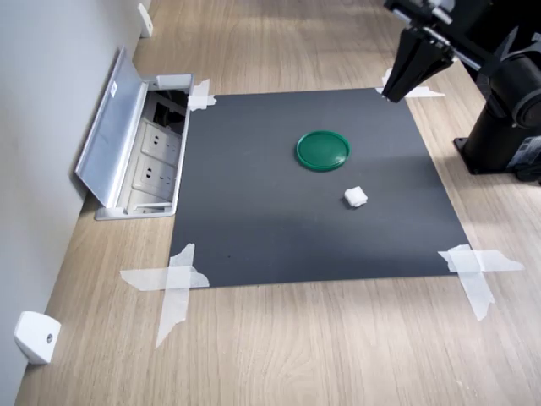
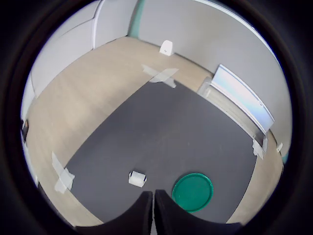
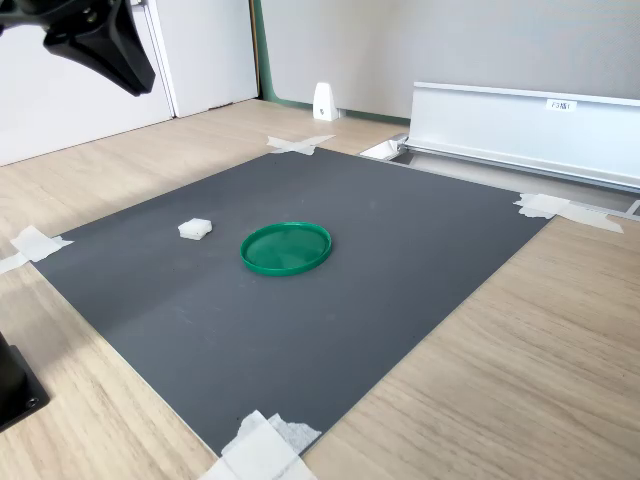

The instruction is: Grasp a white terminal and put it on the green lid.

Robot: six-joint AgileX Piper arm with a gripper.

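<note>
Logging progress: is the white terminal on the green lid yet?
Not yet. The white terminal lies on the black mat beside the green lid, apart from it; the lid is empty.

In the wrist view the gripper (image 2: pixel 154 205) hangs above a dark mat (image 2: pixel 166 142), its two fingers pressed together with only a thin seam between them. The white terminal (image 2: pixel 137 178) lies on the mat near the fingertips, and the green lid (image 2: pixel 192 191) lies flat beside them, apart from the terminal. White tape crosses (image 2: pixel 161 75) hold the mat's corners to the wooden table (image 2: pixel 78 98).
</note>
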